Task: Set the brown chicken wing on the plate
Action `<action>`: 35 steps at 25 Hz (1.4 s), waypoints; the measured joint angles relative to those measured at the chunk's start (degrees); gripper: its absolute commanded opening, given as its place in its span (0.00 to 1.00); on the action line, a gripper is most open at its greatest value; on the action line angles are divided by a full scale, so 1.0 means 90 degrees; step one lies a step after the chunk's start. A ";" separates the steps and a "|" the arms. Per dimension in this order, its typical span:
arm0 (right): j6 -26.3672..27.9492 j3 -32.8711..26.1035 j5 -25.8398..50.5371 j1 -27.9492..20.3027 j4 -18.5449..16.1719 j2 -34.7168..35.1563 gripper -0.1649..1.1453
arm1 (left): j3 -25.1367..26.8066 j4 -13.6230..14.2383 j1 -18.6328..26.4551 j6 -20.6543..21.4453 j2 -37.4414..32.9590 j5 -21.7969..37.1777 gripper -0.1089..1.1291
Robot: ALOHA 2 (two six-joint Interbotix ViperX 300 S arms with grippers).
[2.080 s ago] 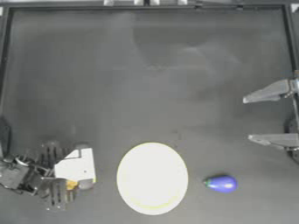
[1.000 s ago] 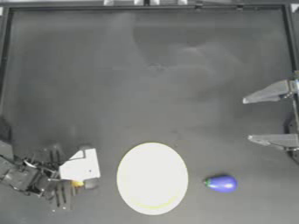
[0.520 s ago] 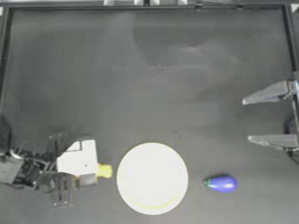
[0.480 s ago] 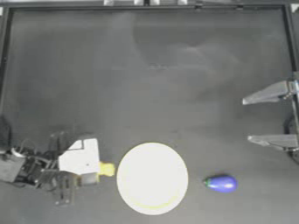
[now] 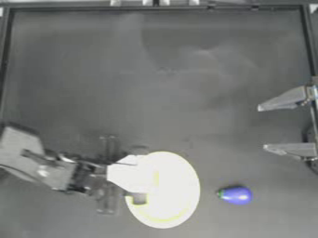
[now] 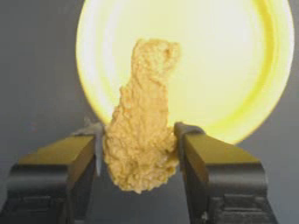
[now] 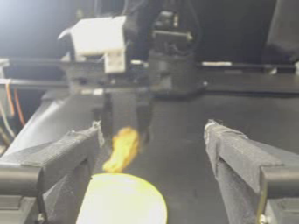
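Wing: small lumpy yellow-orange brown chicken wing (image 6: 142, 118) clamped at its lower bulk by left gripper (image 6: 139, 142), above large cream round plate (image 6: 234, 65). Likely light, rigid, rough-surfaced. Right gripper (image 7: 154, 144) parked apart.

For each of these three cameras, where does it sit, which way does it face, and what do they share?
Top: overhead, straight down; plate, left gripper at its edge, right gripper parked.
Left wrist: along its jaws, shut on the brown chicken wing, plate behind.
Right wrist: across the table, own open jaws.
Shared: wrist views both show wing and plate.
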 measured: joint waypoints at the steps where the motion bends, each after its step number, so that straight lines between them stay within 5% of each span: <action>1: 0.0000 0.0010 -0.0010 0.0000 0.0010 0.0000 0.89 | -0.0098 0.0000 0.0010 0.0049 0.0146 -0.0156 0.37; 15: 0.0000 0.0127 -0.0156 0.0000 0.0059 0.0000 0.89 | -0.0312 -0.0020 0.0352 0.0068 0.1123 -0.1416 0.37; 26: 0.0000 0.0127 -0.0176 0.0000 0.0068 -0.0010 0.89 | -0.0391 -0.0205 0.0391 0.0078 0.1426 -0.1455 0.40; 29: 0.0000 0.0146 -0.0176 0.0000 0.0068 -0.0010 0.89 | -0.0391 -0.0313 0.0391 0.0166 0.1426 -0.1436 0.51; 35: 0.0000 0.0156 -0.0176 -0.0010 0.0078 -0.0010 0.89 | -0.0420 -0.0557 0.0410 0.0254 0.1426 -0.1260 0.92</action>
